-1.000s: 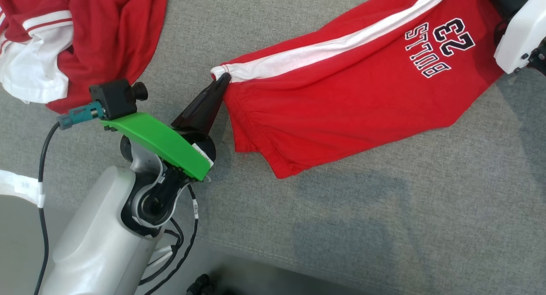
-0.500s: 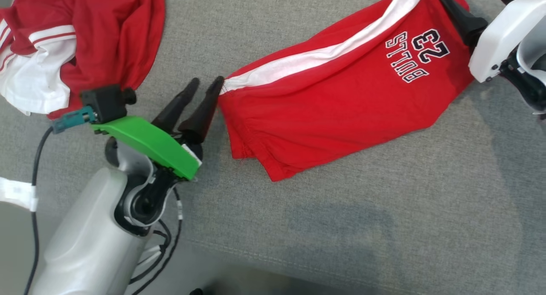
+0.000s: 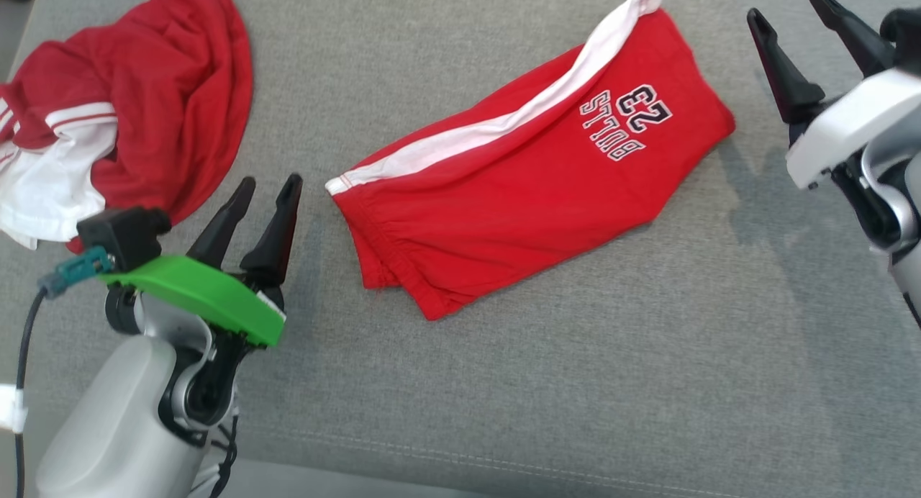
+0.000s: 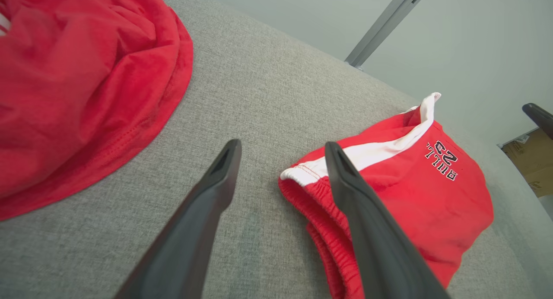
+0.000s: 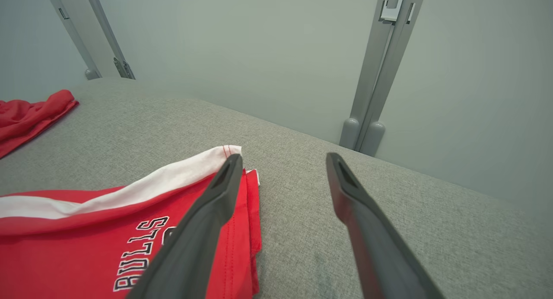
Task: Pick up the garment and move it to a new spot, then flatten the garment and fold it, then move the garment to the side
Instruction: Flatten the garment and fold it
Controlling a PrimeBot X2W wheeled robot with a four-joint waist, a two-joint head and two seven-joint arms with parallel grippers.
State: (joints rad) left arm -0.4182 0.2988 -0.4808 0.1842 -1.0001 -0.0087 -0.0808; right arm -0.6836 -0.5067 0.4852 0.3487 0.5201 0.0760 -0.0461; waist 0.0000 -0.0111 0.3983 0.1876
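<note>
The garment (image 3: pixel 518 196) is a pair of red shorts with a white side stripe and a "BULLS 23" print. It lies folded and free on the grey cushion (image 3: pixel 647 354). My left gripper (image 3: pixel 270 181) stands open just left of the waistband corner, not touching it. In the left wrist view the left gripper (image 4: pixel 281 144) has bare cushion and a corner of the shorts showing between its fingers and the rest of the shorts (image 4: pixel 410 191) to its right. Off the shorts' far right end, my right gripper (image 3: pixel 784 3) is open. In the right wrist view the right gripper (image 5: pixel 284 156) is beside the hem (image 5: pixel 86 238).
A second red and white garment (image 3: pixel 144 109) lies heaped at the far left, also seen as a red heap (image 4: pixel 65 96). A pale wall with metal posts (image 5: pixel 371 83) backs the cushion. The cushion's front seam (image 3: pixel 575 469) runs along the bottom. A cardboard box (image 4: pixel 531 156) sits beyond the right side.
Both grippers have opened and let go of the shorts, then drawn back from their ends. The shorts now lie loose on the cushion. The head view has also shifted.
</note>
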